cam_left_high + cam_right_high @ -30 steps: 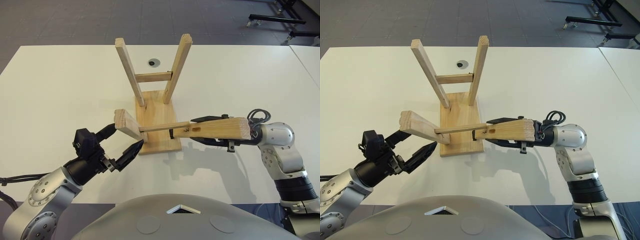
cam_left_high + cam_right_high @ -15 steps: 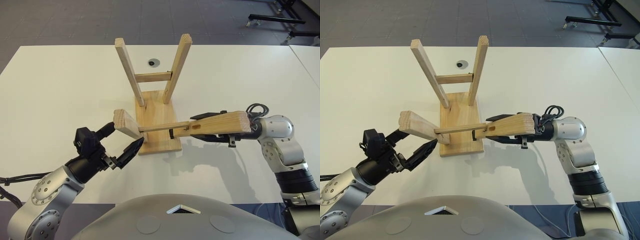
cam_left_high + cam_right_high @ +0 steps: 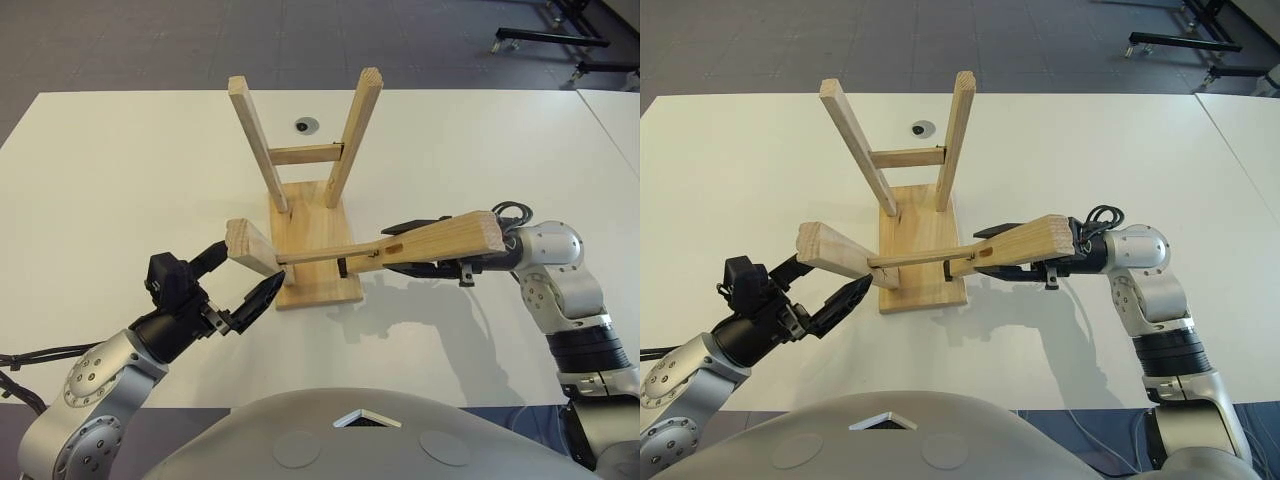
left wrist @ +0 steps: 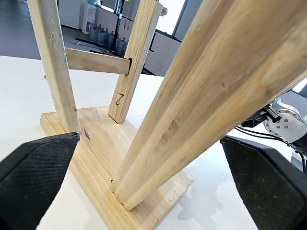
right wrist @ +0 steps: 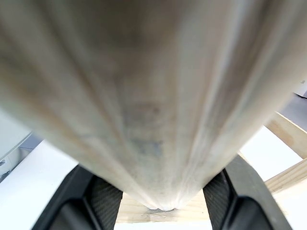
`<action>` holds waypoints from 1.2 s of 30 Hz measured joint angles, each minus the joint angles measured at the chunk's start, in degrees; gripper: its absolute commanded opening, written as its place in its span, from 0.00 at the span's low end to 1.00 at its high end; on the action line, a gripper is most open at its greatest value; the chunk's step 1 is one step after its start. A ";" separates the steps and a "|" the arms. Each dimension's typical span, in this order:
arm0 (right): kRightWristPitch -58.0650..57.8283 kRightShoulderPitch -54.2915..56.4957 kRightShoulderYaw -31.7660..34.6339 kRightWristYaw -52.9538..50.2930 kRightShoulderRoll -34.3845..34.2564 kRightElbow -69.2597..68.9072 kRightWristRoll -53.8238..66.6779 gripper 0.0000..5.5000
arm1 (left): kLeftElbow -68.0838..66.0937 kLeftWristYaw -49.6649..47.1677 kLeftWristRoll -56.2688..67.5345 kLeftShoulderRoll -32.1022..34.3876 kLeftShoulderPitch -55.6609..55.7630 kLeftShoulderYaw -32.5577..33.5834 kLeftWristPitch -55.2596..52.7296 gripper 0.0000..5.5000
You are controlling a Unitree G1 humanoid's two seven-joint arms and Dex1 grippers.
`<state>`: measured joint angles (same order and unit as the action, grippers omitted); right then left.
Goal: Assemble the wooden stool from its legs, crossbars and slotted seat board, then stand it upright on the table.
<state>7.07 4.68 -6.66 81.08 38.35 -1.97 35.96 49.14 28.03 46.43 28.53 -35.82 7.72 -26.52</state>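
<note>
The slotted seat board [image 3: 318, 272] lies flat on the white table [image 3: 130, 170]. Two legs [image 3: 258, 143] stand upright in its far end, joined by a crossbar [image 3: 306, 154]. A second pair hangs tilted over the near end: a short-looking left leg [image 3: 248, 247], a thin crossbar [image 3: 325, 254] and a long right leg [image 3: 445, 238]. My right gripper [image 3: 395, 248] is shut on that right leg [image 5: 153, 96], with fingers [image 5: 103, 201] either side. My left gripper [image 3: 252, 268] is open, its fingers [image 4: 38, 167] astride the left leg [image 4: 192, 105] without touching.
A round grommet [image 3: 307, 125] sits in the table behind the stool. Another table [image 3: 615, 110] stands at the right edge, and black metal frames [image 3: 550, 40] lie on the floor beyond. Bare tabletop stretches to the left and right of the board.
My right arm has swung the outer end of the right leg toward the back of the table, at about the same height. The left gripper has hardly moved and stays open.
</note>
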 measured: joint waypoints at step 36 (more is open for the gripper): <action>-2.10 6.16 -4.49 3.86 -1.02 3.59 0.32 0.37 | -0.03 -1.19 -3.41 -2.98 -1.96 -2.37 2.24 0.98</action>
<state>4.97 10.84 -11.15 84.94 37.33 1.63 36.28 49.11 26.84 43.02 25.55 -37.79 5.35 -24.28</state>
